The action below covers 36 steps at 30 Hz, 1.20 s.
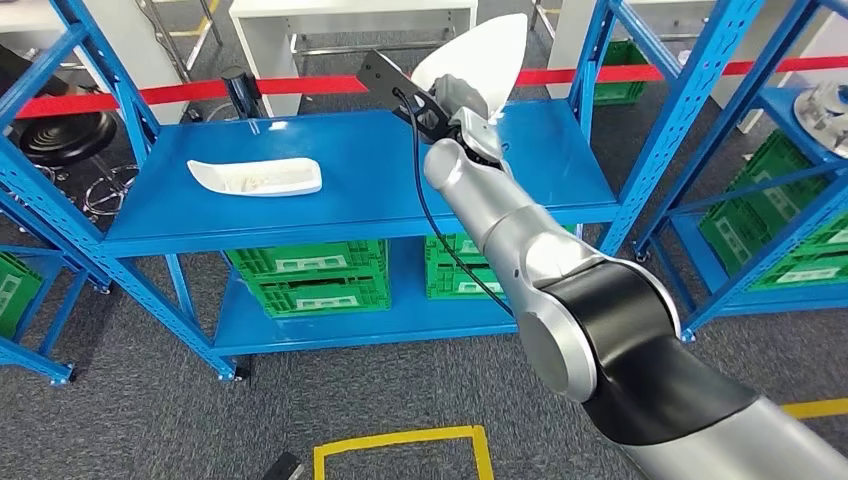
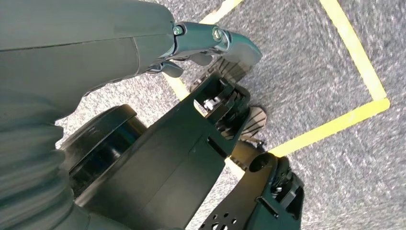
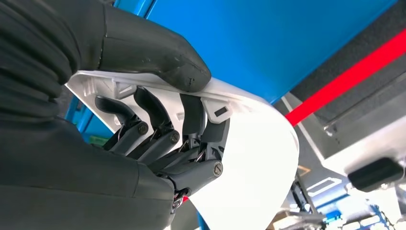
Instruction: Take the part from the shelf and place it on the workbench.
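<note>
My right hand (image 1: 462, 104) grips a white curved plastic part (image 1: 478, 52) and holds it up above the right half of the blue shelf top (image 1: 380, 160). In the right wrist view the thick thumb (image 3: 158, 52) lies across the part's (image 3: 258, 158) outer edge while the dark fingers (image 3: 158, 129) curl into its ribbed inside. A second white part (image 1: 256, 176) lies flat on the left half of the same shelf. My left hand (image 2: 210, 43) hangs over the grey floor with its fingers nearly straight and nothing in them.
Green crates (image 1: 310, 275) fill the lower shelf. More blue racks stand at the left (image 1: 40, 200) and right (image 1: 760, 150), the right one with green crates. A red barrier tape (image 1: 200, 92) runs behind the shelf. Yellow floor tape (image 1: 400, 445) marks a box on the grey carpet.
</note>
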Motion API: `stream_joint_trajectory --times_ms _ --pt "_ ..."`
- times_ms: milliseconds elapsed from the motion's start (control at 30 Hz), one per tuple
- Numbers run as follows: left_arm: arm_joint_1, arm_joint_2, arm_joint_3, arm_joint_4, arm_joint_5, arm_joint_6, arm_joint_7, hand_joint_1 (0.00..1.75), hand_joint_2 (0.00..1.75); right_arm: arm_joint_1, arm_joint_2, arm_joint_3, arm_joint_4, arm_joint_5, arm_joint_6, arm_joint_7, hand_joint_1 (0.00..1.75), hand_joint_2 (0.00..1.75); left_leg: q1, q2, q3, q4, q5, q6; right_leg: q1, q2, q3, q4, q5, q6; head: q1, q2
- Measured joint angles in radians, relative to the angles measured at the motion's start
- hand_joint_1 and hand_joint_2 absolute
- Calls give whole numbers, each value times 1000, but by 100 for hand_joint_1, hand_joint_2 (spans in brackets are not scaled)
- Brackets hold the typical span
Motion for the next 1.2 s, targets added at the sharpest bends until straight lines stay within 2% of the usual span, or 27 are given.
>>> stream_joint_trajectory --times_ms 33,67,133,167,200,233,300,367,400,433,500,533,567,600,667,700,733,767,800,867,900,933,1000,1033,1067,1167,1200 --pt "1 0 0 0 0 0 0 0 175 0 0 0 0 0 0 0 175 175 1 0 -8 12 -19 -6 -1 -1 -8 -3 11 -8 0 0" --pt "1 1 0 0 -1 0 1 0 175 -1 1 0 0 0 0 0 175 175 3 -1 -19 43 -55 -12 -2 -2 -17 -6 23 -14 -1 0" --pt "1 1 0 0 -1 0 1 0 175 -1 1 0 0 0 0 0 175 175 4 -1 -50 161 -151 -20 -2 -3 -41 -7 45 -19 -2 0" --pt "1 1 0 0 -1 0 2 0 175 0 1 0 0 0 0 0 175 175 5 -1 -61 225 -183 -23 -2 -3 -54 -7 56 -19 -2 0" --pt "1 1 0 0 -1 0 2 0 175 1 1 0 0 -1 0 0 175 175 5 -1 -64 270 -193 -23 -2 -3 -68 -6 67 -18 -2 0" --pt "1 1 0 0 -1 0 3 0 175 2 1 0 0 -2 -1 1 175 175 5 -1 -50 281 -182 -23 -2 -3 -82 -6 77 -17 -2 0" --pt "0 1 0 0 -3 0 3 0 175 3 1 0 0 -5 -8 5 175 175 5 -2 29 202 -138 -16 -2 -3 -105 -5 98 -12 -2 0" --pt "-2 1 0 -2 -4 0 4 0 175 2 1 0 -1 -7 -19 7 175 175 0 -4 130 66 -139 -4 -1 -3 -120 -5 116 -3 -2 0" --pt "-4 1 0 -2 -4 0 4 0 175 2 2 0 -2 -8 -22 6 175 175 -3 -5 157 20 -149 2 -2 -4 -123 -7 125 3 -2 0" --pt "-4 0 0 -3 -4 0 4 0 175 2 3 0 -2 -9 -23 6 175 175 -7 -7 165 -3 -155 8 -3 -5 -125 -12 135 10 -2 0" --pt "-5 0 0 -3 -4 0 5 0 175 5 6 0 -1 -11 -24 5 175 175 -8 -5 152 -16 -137 24 -5 -3 -128 -21 149 24 -5 0" --pt "-5 0 0 -3 -4 0 5 0 175 8 6 0 -1 -12 -25 6 175 175 -6 -3 146 -21 -124 33 -5 -2 -134 -15 135 30 -4 0" --pt "-5 -1 0 -3 -4 0 5 0 175 10 5 0 0 -12 -26 6 175 175 -3 -1 138 -26 -109 41 -4 -1 -144 8 102 35 -3 0" --pt "-5 -2 0 -3 -4 0 5 0 175 11 4 0 1 -13 -28 7 175 175 -2 1 126 -27 -95 46 -5 -1 -159 55 51 38 -2 0" --pt "-5 -3 0 -2 -4 0 5 0 175 14 4 0 2 -15 -30 7 175 175 -3 1 93 -26 -68 52 -5 -1 -190 187 -40 45 0 0" --pt "-4 -3 0 -2 -4 0 6 0 175 16 4 0 2 -16 -31 8 175 175 -3 1 76 -25 -55 52 -5 -1 -195 241 -55 47 0 0" --pt "-4 -3 0 -2 -4 0 6 0 175 19 3 0 2 -16 -31 8 175 175 -3 1 59 -22 -43 52 -5 -1 -187 265 -47 48 0 0" --pt "-4 -3 0 -2 -4 0 6 0 175 21 3 0 2 -17 -31 8 175 175 -3 1 42 -19 -32 50 -5 -1 -161 253 -23 47 0 0" --pt "-3 -3 0 -2 -4 0 6 0 175 22 3 0 2 -18 -31 8 175 175 -3 1 26 -15 -22 48 -4 -2 -118 207 0 45 0 0" --pt "-3 -4 0 -2 -5 0 7 0 175 21 4 0 1 -20 -32 8 175 175 -5 0 1 -7 -4 39 0 -1 -17 69 -1 34 0 0" --pt "-3 -4 0 -2 -5 0 7 0 175 20 5 0 1 -21 -33 9 175 175 -5 0 -5 -6 5 33 3 -1 15 17 -13 27 1 0" --pt "-3 -4 0 -2 -6 0 8 0 175 19 6 0 0 -22 -34 9 175 175 -5 1 -8 -7 14 27 6 -1 28 -10 -24 20 2 0" --pt "-3 -4 0 -2 -7 0 9 0 175 19 7 0 0 -24 -34 9 175 175 -3 0 -9 -16 33 14 7 -1 20 -18 -9 6 6 0" --pt "-3 -4 0 -2 -8 0 9 0 175 19 7 0 1 -25 -34 9 175 175 -2 0 -15 -15 27 7 5 -3 13 -21 4 -1 5 0" --pt "-2 -4 0 -2 -8 0 9 0 175 20 7 0 1 -27 -34 8 175 175 -1 -1 -23 2 1 1 3 -4 4 -26 19 -8 5 0" --pt "-2 -3 0 -1 -10 0 11 0 175 20 9 0 1 -33 -35 6 175 175 6 -2 -57 158 -149 -15 0 -6 -38 -31 62 -17 2 0" --pt "-2 -3 0 -1 -10 0 12 0 175 21 10 0 1 -33 -36 5 175 175 7 -2 -62 215 -174 -19 0 -6 -55 -30 75 -16 1 0"
